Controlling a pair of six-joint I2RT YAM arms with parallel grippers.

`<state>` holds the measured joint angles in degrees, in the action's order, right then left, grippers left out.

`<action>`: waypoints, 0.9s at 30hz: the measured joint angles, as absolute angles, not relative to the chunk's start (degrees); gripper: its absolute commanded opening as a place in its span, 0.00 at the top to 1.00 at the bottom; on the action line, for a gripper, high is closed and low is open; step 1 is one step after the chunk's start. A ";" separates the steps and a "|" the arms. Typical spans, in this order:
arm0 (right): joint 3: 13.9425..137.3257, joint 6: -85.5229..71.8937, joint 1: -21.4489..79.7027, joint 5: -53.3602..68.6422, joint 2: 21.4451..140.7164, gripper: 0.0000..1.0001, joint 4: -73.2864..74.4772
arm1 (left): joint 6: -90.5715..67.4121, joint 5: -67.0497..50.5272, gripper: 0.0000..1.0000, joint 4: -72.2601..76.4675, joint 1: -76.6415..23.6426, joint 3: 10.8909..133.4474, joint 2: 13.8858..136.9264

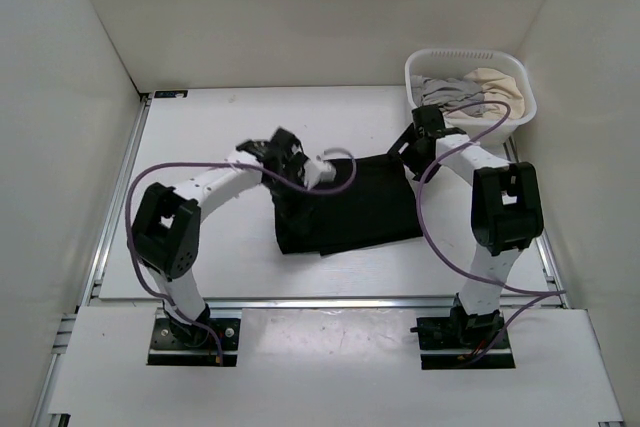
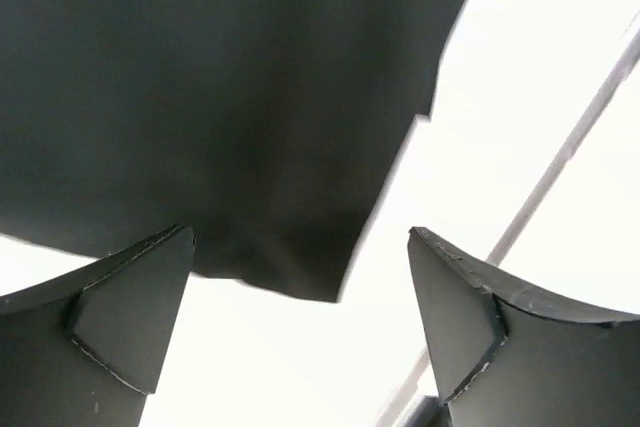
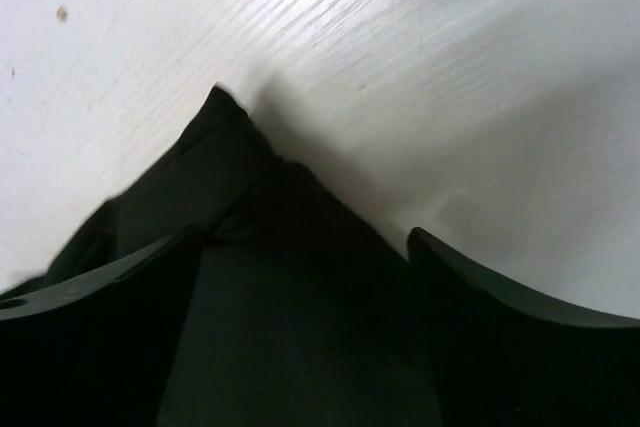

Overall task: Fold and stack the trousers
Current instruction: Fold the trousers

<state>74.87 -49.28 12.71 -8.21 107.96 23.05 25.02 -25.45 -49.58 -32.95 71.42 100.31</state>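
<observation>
The left gripper (image 2: 300, 235) is open wide. Nothing is held between its two dark fingers (image 2: 120, 317). It hangs just over one edge of the black trousers (image 2: 220, 87), at their left end.

The right gripper (image 3: 300, 239) is open wide too. A pointy corner of the trousers lies flat on the table below it, between its fingers (image 3: 520, 337). Nothing is pinched.

The trousers lie folded in a dark block in the middle of the white table (image 1: 200, 127), between the two arms. A purple cable (image 1: 430, 227) runs along each arm.

At the far right corner sits a white basket (image 1: 460, 52). It has grey cloth (image 1: 445, 97) and beige cloth (image 1: 500, 82) in it. A small dark tag (image 1: 168, 94) at the table's far left corner is too small to read.
</observation>
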 measured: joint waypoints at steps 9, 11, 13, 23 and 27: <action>70.59 -36.86 14.55 -2.66 94.52 0.08 27.03 | 19.81 -27.64 0.00 -46.48 -18.09 104.68 112.66; 66.54 -34.94 14.11 -0.23 91.59 0.09 26.96 | 18.61 -26.76 0.00 -45.93 -17.15 107.63 118.58; 61.01 -33.30 13.37 2.17 89.73 0.09 26.61 | 17.69 -25.91 0.00 -45.32 -17.10 108.47 124.25; 45.17 -30.55 9.91 13.04 87.44 0.42 21.52 | 15.51 -25.34 0.86 -45.28 -17.74 106.76 130.74; 40.53 -31.51 9.39 18.57 86.74 0.77 16.60 | 15.31 -25.30 0.86 -45.01 -17.30 103.50 130.47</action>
